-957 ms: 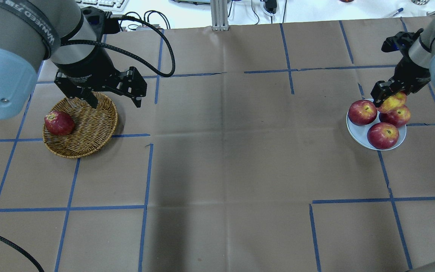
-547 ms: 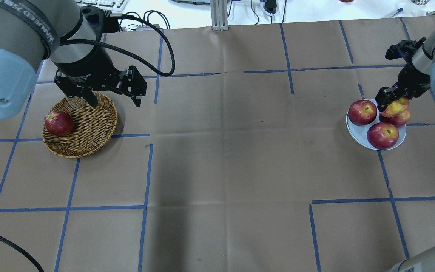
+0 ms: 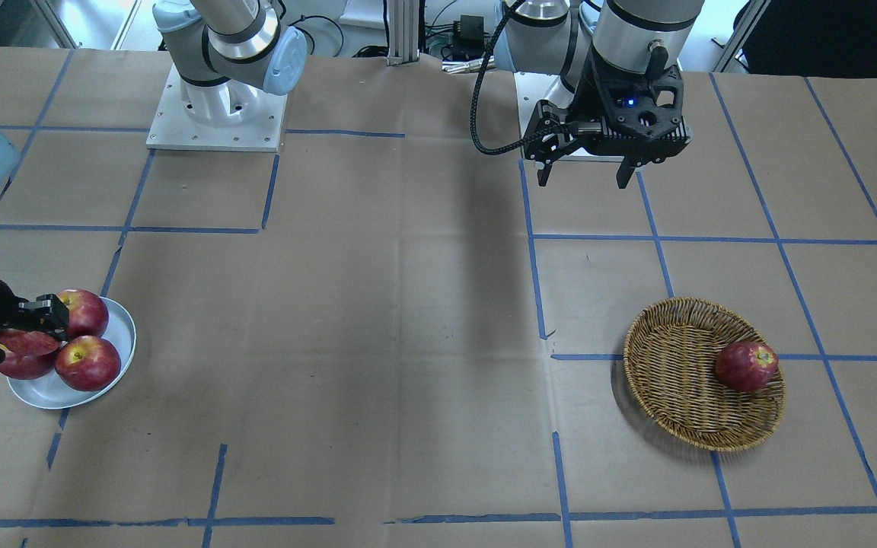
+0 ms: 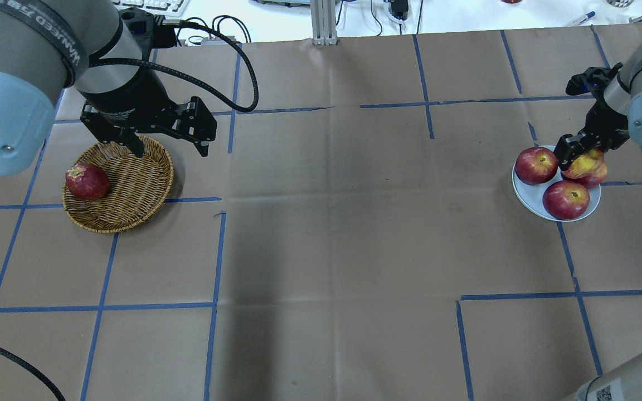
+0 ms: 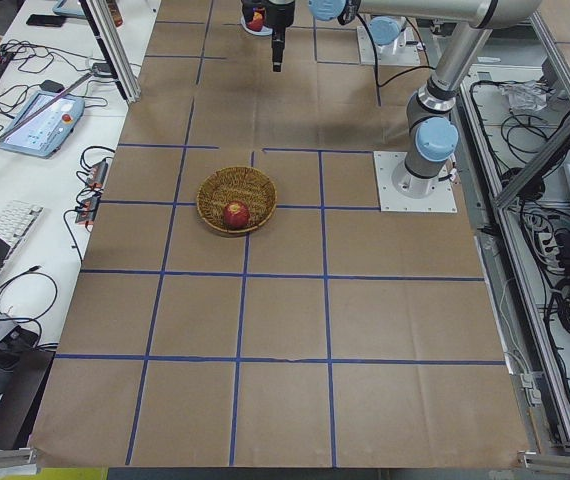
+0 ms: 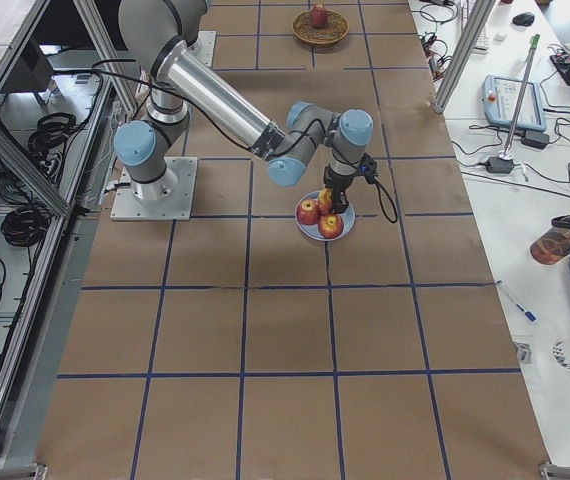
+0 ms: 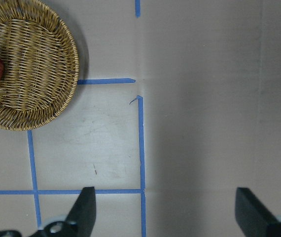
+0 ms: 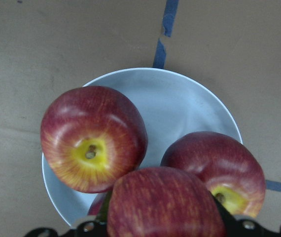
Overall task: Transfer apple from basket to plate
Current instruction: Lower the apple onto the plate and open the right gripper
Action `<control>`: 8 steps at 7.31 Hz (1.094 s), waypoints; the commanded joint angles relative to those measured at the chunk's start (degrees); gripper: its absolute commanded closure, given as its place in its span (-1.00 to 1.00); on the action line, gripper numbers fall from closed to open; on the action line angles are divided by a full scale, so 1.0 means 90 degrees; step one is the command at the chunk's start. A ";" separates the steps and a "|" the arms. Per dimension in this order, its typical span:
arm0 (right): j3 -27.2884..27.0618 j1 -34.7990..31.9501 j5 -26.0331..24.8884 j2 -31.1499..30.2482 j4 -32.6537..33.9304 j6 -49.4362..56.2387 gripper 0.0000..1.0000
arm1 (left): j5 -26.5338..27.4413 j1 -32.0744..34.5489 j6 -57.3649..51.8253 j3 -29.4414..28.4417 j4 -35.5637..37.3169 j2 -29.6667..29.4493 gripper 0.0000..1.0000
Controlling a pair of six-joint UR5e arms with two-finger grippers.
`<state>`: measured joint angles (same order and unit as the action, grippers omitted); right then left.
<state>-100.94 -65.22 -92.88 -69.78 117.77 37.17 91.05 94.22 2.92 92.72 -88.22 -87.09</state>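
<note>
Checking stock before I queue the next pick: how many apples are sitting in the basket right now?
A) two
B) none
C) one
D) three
C: a single dark red apple lies against the wall of the basket. The apple held in the right claw is over at the plate, not in the basket.
</note>
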 commanded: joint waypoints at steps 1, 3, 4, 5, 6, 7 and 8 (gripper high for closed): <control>0.0005 -0.0010 -0.0041 -0.0049 -0.0087 0.0001 -1.00 | 0.0000 0.0000 -0.0002 0.0000 -0.0003 -0.0001 -0.98; 0.0024 -0.0049 -0.0022 -0.0098 -0.0097 -0.0028 -1.00 | 0.0000 0.0000 -0.0002 0.0000 -0.0003 -0.0001 -0.98; 0.0082 -0.0078 0.0037 -0.0175 -0.0087 -0.0028 -1.00 | 0.0000 0.0000 -0.0002 0.0000 0.0007 -0.0001 -0.98; 0.0092 -0.0204 0.0095 -0.0447 -0.0078 -0.0048 -1.00 | 0.0000 0.0000 -0.0002 0.0000 0.0007 -0.0001 -0.98; 0.0102 -0.0495 0.0105 -0.0836 -0.0097 -0.0212 -1.00 | 0.0000 0.0000 -0.0002 0.0000 0.0007 -0.0001 -0.98; 0.0286 -0.0720 0.0115 -0.1120 -0.0638 -0.0649 -1.00 | 0.0000 0.0000 -0.0002 0.0000 0.0007 -0.0001 -0.98; 0.0684 -0.1003 0.0106 -0.1297 -0.1417 -0.1340 -1.00 | 0.0000 0.0000 -0.0002 0.0000 0.0017 -0.0001 -0.98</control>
<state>-97.97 -71.36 -91.94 -78.95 111.72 31.11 91.05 94.22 2.90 92.72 -88.13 -87.09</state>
